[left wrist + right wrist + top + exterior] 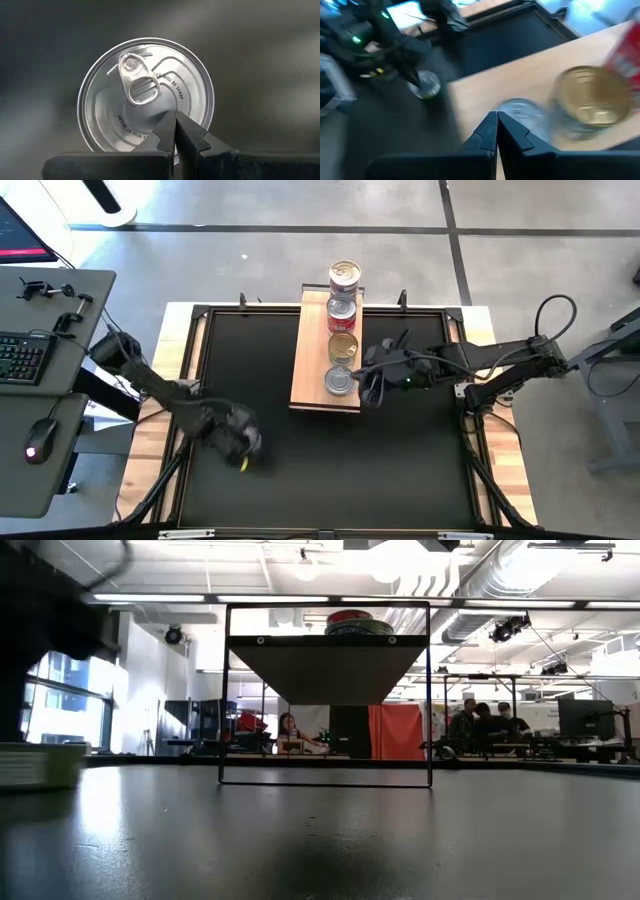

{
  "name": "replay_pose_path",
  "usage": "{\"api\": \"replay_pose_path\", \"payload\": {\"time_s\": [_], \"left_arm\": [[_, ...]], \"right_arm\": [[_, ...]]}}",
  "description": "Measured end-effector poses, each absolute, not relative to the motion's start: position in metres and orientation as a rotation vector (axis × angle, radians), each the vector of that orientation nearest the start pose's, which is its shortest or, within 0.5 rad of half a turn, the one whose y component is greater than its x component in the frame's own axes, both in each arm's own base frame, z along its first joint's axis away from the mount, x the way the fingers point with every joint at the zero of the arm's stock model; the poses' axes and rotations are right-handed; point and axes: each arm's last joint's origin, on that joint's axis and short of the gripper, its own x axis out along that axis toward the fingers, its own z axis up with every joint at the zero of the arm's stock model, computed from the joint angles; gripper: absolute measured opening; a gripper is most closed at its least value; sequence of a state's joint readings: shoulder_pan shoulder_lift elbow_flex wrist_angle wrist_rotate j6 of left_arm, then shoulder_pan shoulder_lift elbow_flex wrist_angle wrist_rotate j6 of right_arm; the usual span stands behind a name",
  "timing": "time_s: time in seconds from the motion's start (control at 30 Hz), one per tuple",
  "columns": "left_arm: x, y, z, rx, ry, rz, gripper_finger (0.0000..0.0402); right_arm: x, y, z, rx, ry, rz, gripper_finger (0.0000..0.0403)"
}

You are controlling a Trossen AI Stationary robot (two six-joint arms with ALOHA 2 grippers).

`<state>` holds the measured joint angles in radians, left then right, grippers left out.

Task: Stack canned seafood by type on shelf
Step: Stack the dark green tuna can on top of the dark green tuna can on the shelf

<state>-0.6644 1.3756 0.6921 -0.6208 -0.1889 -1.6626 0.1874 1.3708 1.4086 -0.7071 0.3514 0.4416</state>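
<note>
Right claw [372,385] pressed together, empty, at 3 o'clock of the silver tin [340,381] on the shelf [310,350], where four tins run toward 12; left claw [243,448] pressed together over a lone silver-lid tin [146,96] on the table [400,460] at 8 o'clock.

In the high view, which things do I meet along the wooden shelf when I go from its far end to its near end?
Red-labelled tin with silver lid → second red-labelled tin → gold-lidded tin → silver-lidded tin, with the shut right gripper just beside it, all on the shelf.
</note>
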Motion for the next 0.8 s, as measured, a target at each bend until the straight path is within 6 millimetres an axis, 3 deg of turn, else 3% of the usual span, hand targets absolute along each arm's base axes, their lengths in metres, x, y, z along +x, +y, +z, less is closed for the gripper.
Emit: {"api": "replay_pose_path", "payload": {"time_s": [0.23,0.4,0.6,0.8], "left_arm": [[0.164,-0.189,0.153,-0.755,1.074,0.269,0.0000],[0.173,-0.213,0.140,-0.672,0.981,0.085,0.0000],[0.203,-0.221,0.124,-0.620,0.863,-0.053,0.0000],[0.236,-0.208,0.115,-0.620,0.762,-0.050,0.0000]], "right_arm": [[0.292,0.088,0.375,0.461,0.520,-0.099,0.0000],[0.301,0.123,0.355,0.613,0.591,-0.064,0.0000],[0.311,0.157,0.324,0.710,0.687,-0.098,0.0000],[0.330,0.184,0.296,0.776,0.727,-0.051,0.0000]]}}
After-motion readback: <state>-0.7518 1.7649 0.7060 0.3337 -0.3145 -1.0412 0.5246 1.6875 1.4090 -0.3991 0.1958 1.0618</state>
